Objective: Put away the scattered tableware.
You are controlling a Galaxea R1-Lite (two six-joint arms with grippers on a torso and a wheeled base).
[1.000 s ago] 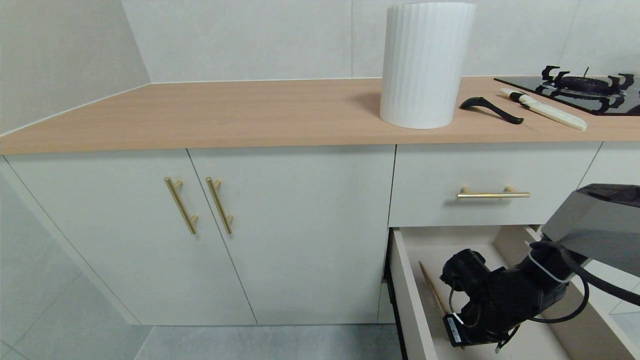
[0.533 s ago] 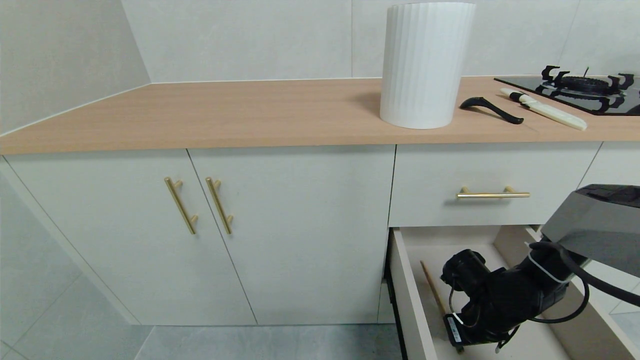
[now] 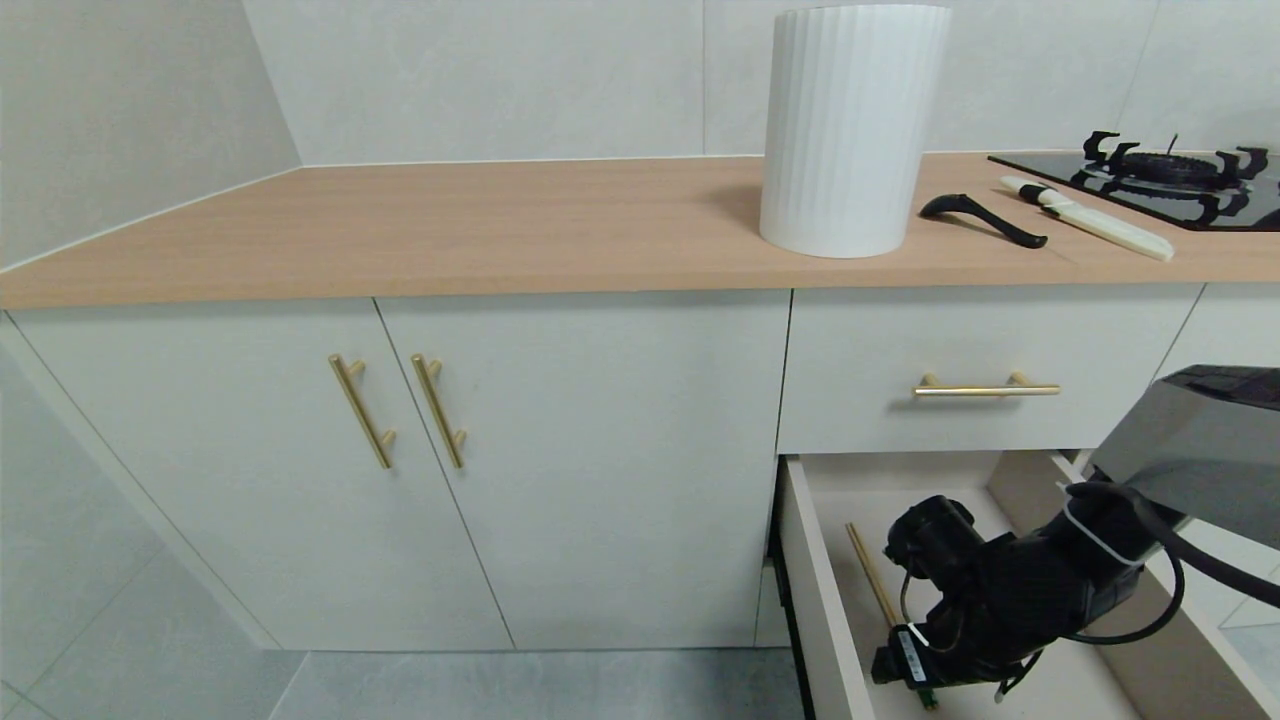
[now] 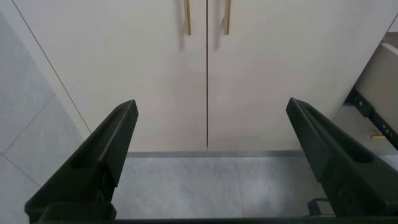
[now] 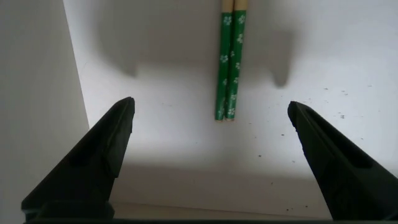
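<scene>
A: Nearest first. What is the right gripper (image 5: 209, 107) doing?

B: It hangs inside the open drawer (image 3: 815, 590), low at the cabinet's right end. Its 2 fingers are spread wide and grip nothing.

A: And the chopsticks (image 5: 227, 65)?

B: The 2 lie flat on the drawer floor, side by side and touching, close along the left wall. Their green flowered ends point toward the drawer's front. They lie in the gap between the fingers, and neither finger touches them.

A: The left gripper (image 4: 211, 106)?

B: It is also spread wide with nothing in it. It faces the 2 closed cabinet doors (image 3: 590, 470), above the floor.

A: Farther back?

B: A closed drawer (image 3: 985, 350) with a gold handle sits directly above the open one. Above that is the wooden countertop (image 3: 500, 230).

A: What is on it?

B: A tall white ribbed container (image 3: 850, 130) stands upright near the front edge. Toward the right end lies a curved black utensil (image 3: 980, 218), and just beyond it a white knife (image 3: 1090, 222), the 2 apart from each other. The stove (image 3: 1170, 170) is at the back right corner.
</scene>
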